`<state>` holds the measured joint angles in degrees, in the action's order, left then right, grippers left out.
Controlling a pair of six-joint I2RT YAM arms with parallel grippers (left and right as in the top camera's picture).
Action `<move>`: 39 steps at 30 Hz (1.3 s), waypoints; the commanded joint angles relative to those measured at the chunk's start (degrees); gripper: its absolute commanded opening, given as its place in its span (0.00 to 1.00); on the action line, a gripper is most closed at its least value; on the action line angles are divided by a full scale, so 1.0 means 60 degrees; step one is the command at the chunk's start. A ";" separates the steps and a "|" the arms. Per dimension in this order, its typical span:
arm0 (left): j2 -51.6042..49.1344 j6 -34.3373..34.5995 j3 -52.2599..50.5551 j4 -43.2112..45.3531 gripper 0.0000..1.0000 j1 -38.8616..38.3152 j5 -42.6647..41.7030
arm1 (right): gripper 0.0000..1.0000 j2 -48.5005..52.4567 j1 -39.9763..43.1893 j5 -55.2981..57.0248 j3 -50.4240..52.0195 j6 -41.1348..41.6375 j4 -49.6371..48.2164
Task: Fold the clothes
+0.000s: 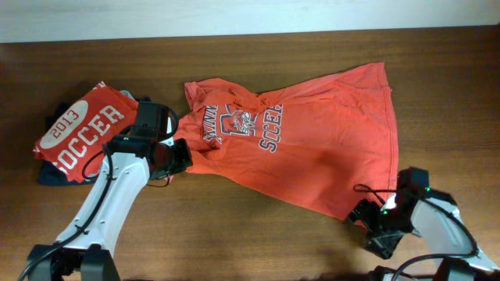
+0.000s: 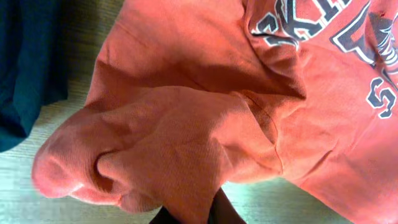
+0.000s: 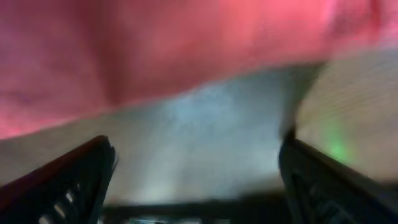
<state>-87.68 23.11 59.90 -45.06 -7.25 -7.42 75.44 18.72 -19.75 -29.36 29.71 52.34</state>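
Observation:
The orange-red T-shirt [image 1: 312, 140] lies spread across the middle of the table, its navy-and-white logo and "SOCCER" print facing up. My left gripper [image 1: 178, 152] is shut on the shirt's left sleeve; in the left wrist view the bunched sleeve cloth [image 2: 168, 155] is pinched between the dark fingers [image 2: 193, 214]. My right gripper [image 1: 367, 215] is open and empty just off the shirt's lower right hem. In the blurred right wrist view its fingers [image 3: 196, 171] stand wide apart over bare table, with the red cloth [image 3: 155, 50] just ahead.
A red shirt printed "2013 SOCCER" [image 1: 82, 129] lies folded at the far left on top of dark navy garments [image 1: 51, 173]. The navy cloth also shows in the left wrist view [image 2: 28, 62]. The table's far edge [image 1: 250, 33] runs along the top.

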 commanded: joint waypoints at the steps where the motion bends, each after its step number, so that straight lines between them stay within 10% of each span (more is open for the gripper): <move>1: -0.0047 -0.0328 0.0138 0.0011 0.09 0.0047 0.0055 | 0.85 -0.0015 -0.0040 0.0415 0.0605 0.1035 -0.1100; 20: -0.0047 -0.0379 0.0138 -0.0029 0.09 0.0047 0.0022 | 0.52 -0.0015 -0.0040 0.2408 0.0157 0.1206 -0.1592; 32: -0.0047 -0.0382 0.0138 -0.0138 0.09 0.0047 0.0025 | 0.06 -0.0069 -0.0058 0.2674 -0.0521 0.0495 -0.1315; 39: -0.0044 -0.0590 0.0146 -0.0149 0.08 0.0047 0.0025 | 0.04 -0.0492 -0.0058 0.3009 -0.1974 0.0040 -0.0044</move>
<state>-87.68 21.41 59.90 -45.89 -7.25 -7.49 74.48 18.59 -4.34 -36.75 31.92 50.57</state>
